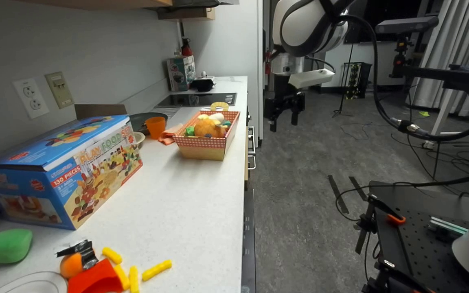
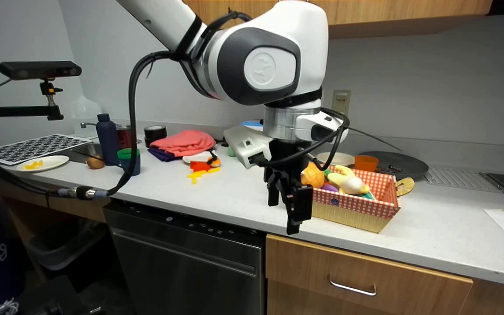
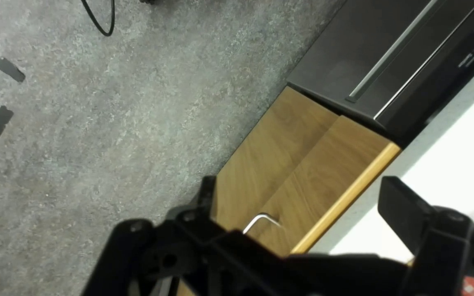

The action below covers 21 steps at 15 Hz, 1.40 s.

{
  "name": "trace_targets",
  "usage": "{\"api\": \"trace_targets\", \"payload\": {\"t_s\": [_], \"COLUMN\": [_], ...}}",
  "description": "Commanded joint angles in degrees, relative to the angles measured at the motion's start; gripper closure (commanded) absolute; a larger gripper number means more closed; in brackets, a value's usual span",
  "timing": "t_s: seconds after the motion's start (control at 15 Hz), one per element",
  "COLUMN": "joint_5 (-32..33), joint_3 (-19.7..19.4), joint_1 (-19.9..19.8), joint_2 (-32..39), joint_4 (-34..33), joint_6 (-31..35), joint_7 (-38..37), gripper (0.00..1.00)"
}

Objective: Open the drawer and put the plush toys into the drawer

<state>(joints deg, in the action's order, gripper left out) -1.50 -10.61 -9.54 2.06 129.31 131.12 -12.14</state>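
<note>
In an exterior view, the tool (image 1: 284, 122), jaws wide apart, hangs right of upper centre; the toys (image 1: 208, 129) lie in a basket (image 1: 200, 153) on the surface (image 1: 189, 211), near mid-frame. In an exterior view, the drawer (image 2: 365, 272) occupies the lower right, under the surface's edge, the dishwasher (image 2: 190, 271) at its left. In the wrist view, the drawer slants right of centre, the dishwasher at upper right.

A pale curtain (image 1: 464, 38) hangs above a mottled grey floor (image 1: 299, 195).
</note>
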Motion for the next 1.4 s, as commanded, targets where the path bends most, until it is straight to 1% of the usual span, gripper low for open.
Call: {"api": "trace_targets", "payload": {"t_s": [0.0, 0.33, 0.6, 0.73, 0.93, 1.07, 1.2, 1.33], "joint_5": [0.03, 0.03, -4.62, -7.9, -13.32, -18.28, -23.15, -26.22], "joint_3": [0.09, 0.16, -1.96, -2.85, -3.41, -2.45, -0.99, 0.37], "joint_1": [-0.15, -0.13, -2.3, -3.71, -6.25, -8.39, -10.78, -12.71], "joint_2": [0.33, 0.36, 4.53, 6.87, 12.86, 17.19, 21.48, 24.92], "joint_4": [-0.08, -0.06, 0.35, 0.69, -0.39, -2.1, -5.32, -9.01], "joint_6": [0.03, 0.03, 2.75, 5.06, 10.2, 13.24, 14.25, 14.31], "joint_7": [-0.22, -0.21, 0.14, 1.93, 4.32, 7.54, 10.2, 11.66], "gripper": [0.0, 0.0, 0.0, 0.0, 0.0, 0.0, 0.0, 0.0]}}
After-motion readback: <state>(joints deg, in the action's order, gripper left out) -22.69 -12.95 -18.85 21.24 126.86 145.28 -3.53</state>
